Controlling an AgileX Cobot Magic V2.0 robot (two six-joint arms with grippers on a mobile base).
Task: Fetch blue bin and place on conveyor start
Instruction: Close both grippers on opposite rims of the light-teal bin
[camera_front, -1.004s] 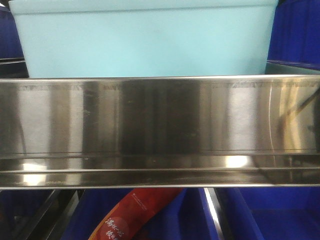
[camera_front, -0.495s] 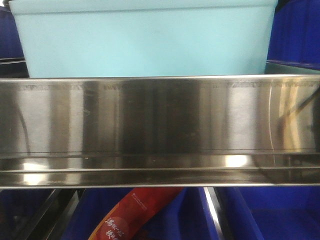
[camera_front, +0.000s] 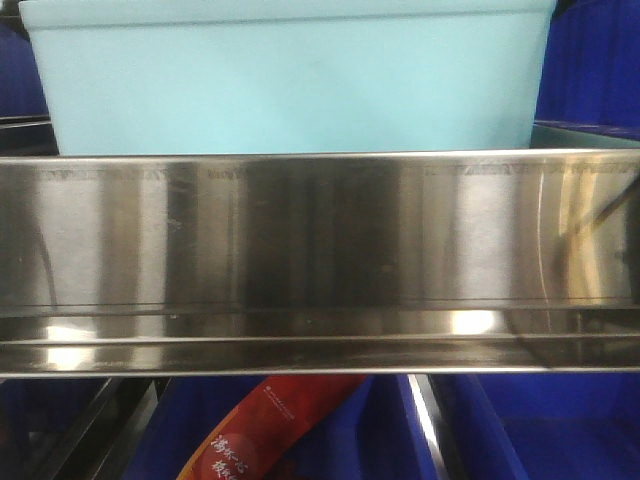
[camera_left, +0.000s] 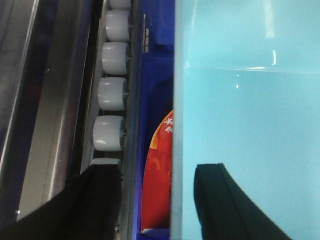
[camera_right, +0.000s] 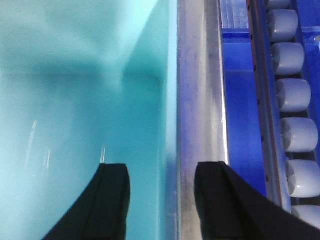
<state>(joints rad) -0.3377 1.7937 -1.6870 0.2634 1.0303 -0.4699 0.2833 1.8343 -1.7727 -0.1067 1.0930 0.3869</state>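
Bin (camera_front: 290, 80) sits unchanged behind shelf rail (camera_front: 320, 240) since a second ago.

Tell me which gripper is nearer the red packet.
Left. The left gripper straddles a wall of the blue bin just above the red packet; the right gripper straddles the opposite wall, packet unseen there.

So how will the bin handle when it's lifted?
Likely light: the bin shows no contents in either wrist view. Its smooth, glossy walls may slip in a pinch grip. The walls look thin edge-on, so they could flex somewhat under load.
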